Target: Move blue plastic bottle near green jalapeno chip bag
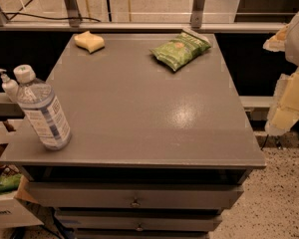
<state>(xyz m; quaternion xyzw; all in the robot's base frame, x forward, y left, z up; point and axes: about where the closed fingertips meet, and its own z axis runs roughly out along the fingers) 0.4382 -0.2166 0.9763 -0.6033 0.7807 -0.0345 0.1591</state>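
My gripper (288, 101) hangs at the right edge of the frame, off the table's side, well apart from the blue plastic bottle (42, 108) at lower left.

The gripper is open. The bottle stands upright near the table's front left corner: clear plastic, white screw cap, blue-and-white striped label. The green jalapeno chip bag (180, 49) lies flat at upper right of centre, well apart from it. The grey table (149, 113) also carries a pale yellow sponge (89, 41) at upper left; drawers (134, 195) sit beneath. A white pump bottle (9, 83) stands behind the bottle, and speckled floor (284, 193) shows at lower right.
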